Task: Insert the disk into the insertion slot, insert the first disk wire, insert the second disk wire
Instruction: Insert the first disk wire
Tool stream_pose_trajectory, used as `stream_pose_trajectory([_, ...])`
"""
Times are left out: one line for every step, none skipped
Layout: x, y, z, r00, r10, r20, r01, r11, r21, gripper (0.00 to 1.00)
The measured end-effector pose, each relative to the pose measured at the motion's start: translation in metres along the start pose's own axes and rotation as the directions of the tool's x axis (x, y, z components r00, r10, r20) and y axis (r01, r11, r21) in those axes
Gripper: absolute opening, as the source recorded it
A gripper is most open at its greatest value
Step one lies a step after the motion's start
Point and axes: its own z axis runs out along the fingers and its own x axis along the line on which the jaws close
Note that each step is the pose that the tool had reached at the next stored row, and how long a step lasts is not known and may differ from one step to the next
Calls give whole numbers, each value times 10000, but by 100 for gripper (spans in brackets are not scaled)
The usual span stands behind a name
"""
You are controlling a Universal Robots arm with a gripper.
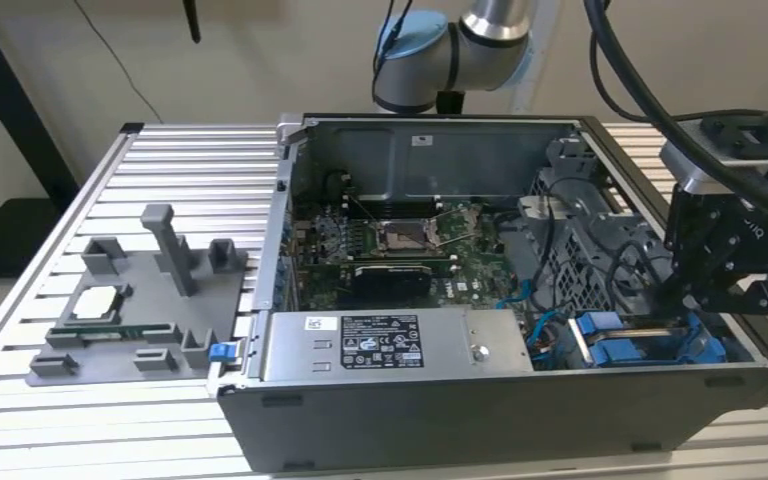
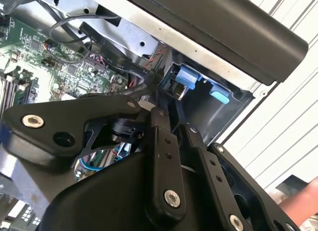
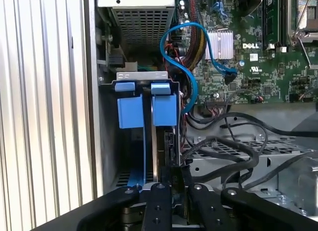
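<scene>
My gripper (image 1: 688,302) reaches down into the open computer case at the exterior view's right. In the first wrist view its fingers (image 3: 158,201) stand close together, and the gripper (image 3: 175,182) is shut on the plug end of a black cable, at the near end of the disk (image 3: 166,147). The disk stands on edge, and the blue tab (image 3: 164,109) of its carrier is in plain view at the top of the grey drive cage (image 3: 105,141). A second blue-tabbed carrier (image 3: 129,111) sits beside it. A blue cable (image 3: 185,47) and other black cables (image 3: 233,141) lie loose nearby; which are the disk wires I cannot tell.
The silver labelled power-supply box (image 1: 384,345) fills the case's front, with the green motherboard (image 1: 398,240) behind it. A grey fixture holding small parts (image 1: 144,300) stands on the slatted table (image 1: 37,400) at the exterior view's left. The case wall (image 2: 223,22) runs close to the gripper.
</scene>
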Motion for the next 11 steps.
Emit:
stream_pose_trajectory([0,-2,4,10000,0,-1,0,10000,0,0])
stream_pose_trajectory([1,-5,7,10000,0,-3,0,10000,0,0])
stream_pose_trajectory([1,-6,12,10000,0,-1,0,10000,0,0])
stream_pose_trajectory([1,-7,17,10000,1,-1,-1,10000,0,0])
stream_pose_trajectory([2,-8,21,10000,0,-2,0,10000,0,0])
stream_pose_trajectory([1,-10,23,10000,0,-4,0,10000,0,0])
stream_pose_trajectory([1,-11,27,10000,-1,-5,1,10000,1,0])
stream_pose_trajectory([2,-12,33,10000,0,-4,0,10000,1,0])
stream_pose_trajectory([3,-13,41,10000,0,-4,0,10000,1,0])
stream_pose_trajectory([3,-13,46,10000,0,-7,0,10000,1,0])
stream_pose_trajectory([3,-14,49,10000,0,-8,0,10000,1,0])
